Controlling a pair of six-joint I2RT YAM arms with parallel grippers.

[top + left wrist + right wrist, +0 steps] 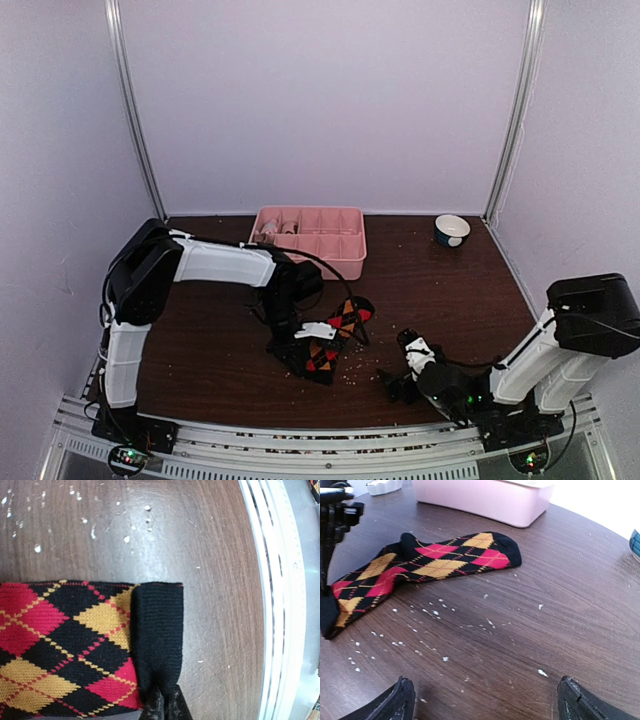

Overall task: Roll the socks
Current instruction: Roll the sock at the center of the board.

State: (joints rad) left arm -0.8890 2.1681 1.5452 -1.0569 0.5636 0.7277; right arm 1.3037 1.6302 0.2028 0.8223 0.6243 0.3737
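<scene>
One sock (330, 340) lies mid-surface (210, 340), toward the near edge. Tray (345, 262) sits at the far edge, behind the sock. Bowl (452, 230) in far right corner. Left hand (283, 345) at the sock's near-left end; right hand (405, 365) right of the sock, apart.

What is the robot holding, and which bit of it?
The left gripper pinches the argyle sock by its black cuff; the right gripper is open, holding nothing.

A dark brown wood-grain table (200, 340) carries a pink compartment tray (345, 268) at its far edge. Right of the tray stands a small teal-and-white bowl (452, 230). Nearer than the tray, a black argyle sock (348, 318) with red and yellow diamonds lies flat, with white crumbs (436, 613) scattered just beside it.
</scene>
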